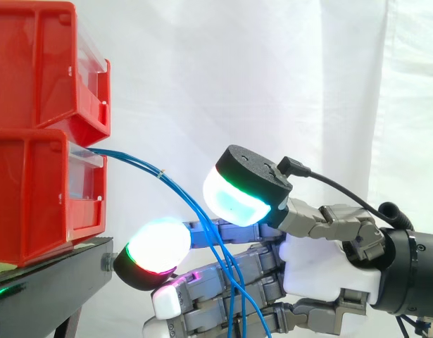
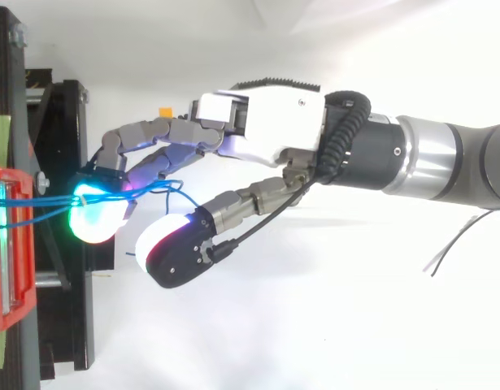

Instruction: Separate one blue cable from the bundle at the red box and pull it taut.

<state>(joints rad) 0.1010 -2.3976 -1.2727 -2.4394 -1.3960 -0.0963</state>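
Side view first: two red bins are stacked at about 9 o'clock on a black stand (image 1: 47,289), with a white curtain (image 1: 272,70) behind everything. The upper red bin (image 1: 40,63) sits right on top of the lower red box (image 1: 33,197). The blue cables (image 1: 175,189) come out of the front of that lower one as a small bundle. From there they arc down toward 5 o'clock and run off the bottom edge, hanging in a loose curve rather than a straight line. The hand (image 1: 322,260) is at roughly 4 o'clock, reaching toward 9 o'clock. Its fingers are stretched out and spread, and the thumb pad (image 1: 234,193), glowing white and green, stands well apart above them. One fingertip pad (image 1: 158,243), white with a red rim, is close to the stand's edge. The cables drop through the gap between thumb and fingers and cross in front of the fingers. Nothing is clamped on them, though I can't tell if they rest on a finger. From the top view, the hand (image 2: 266,122) comes in from 3 o'clock and the cables (image 2: 156,188) run from the box (image 2: 10,244) at 9 o'clock into that same gap.
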